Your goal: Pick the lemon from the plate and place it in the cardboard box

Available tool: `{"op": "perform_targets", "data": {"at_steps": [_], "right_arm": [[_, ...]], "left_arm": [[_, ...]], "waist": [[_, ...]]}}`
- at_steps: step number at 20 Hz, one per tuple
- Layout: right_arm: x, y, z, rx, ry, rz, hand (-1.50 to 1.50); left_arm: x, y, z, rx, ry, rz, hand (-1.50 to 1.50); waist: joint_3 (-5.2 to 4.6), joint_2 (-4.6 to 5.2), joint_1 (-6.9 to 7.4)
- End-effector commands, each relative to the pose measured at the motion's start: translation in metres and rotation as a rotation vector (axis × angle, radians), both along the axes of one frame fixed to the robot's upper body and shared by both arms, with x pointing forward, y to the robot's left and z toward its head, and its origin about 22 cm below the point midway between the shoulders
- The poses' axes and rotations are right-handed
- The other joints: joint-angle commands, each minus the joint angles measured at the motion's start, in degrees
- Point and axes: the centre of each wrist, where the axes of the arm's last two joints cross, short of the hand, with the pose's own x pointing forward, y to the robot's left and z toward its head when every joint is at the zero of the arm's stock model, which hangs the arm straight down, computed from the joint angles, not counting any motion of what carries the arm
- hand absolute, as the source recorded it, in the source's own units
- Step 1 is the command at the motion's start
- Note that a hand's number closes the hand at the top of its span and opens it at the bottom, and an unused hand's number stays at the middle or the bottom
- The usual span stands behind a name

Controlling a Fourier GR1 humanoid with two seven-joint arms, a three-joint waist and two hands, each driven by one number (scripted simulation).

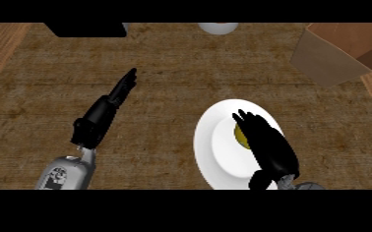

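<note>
A white plate (218, 142) lies on the wooden counter at the lower right. On it sits a yellow lemon (239, 133), mostly hidden under my right hand (267, 145). That hand lies over the lemon with its fingers straight, reaching past it. The cardboard box (335, 54) stands at the upper right, its brown flaps showing. My left hand (109, 105) rests at the left of the counter, fingers straight and pointing away, holding nothing.
A black object (85, 29) sits at the counter's far left edge, and a pale round thing (217, 27) at the far middle. Bare wooden counter (174, 78) stretches between the plate and the box.
</note>
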Motion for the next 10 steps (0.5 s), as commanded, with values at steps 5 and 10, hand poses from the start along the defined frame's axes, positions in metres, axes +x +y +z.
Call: {"op": "perform_targets", "data": {"at_steps": [5, 10], "right_arm": [[-0.005, 0.011, -0.019, -0.051, 0.041, 0.009, -1.50], [0.010, -0.010, -0.036, -0.055, 0.031, -0.009, -1.50]], "left_arm": [[-0.009, 0.001, 0.018, 0.008, 0.000, -0.002, 0.00], [0.003, -0.008, 0.006, 0.003, -0.018, 0.005, 0.00]], "waist": [[0.00, -0.06, 0.09], [0.00, 0.01, -0.05]]}}
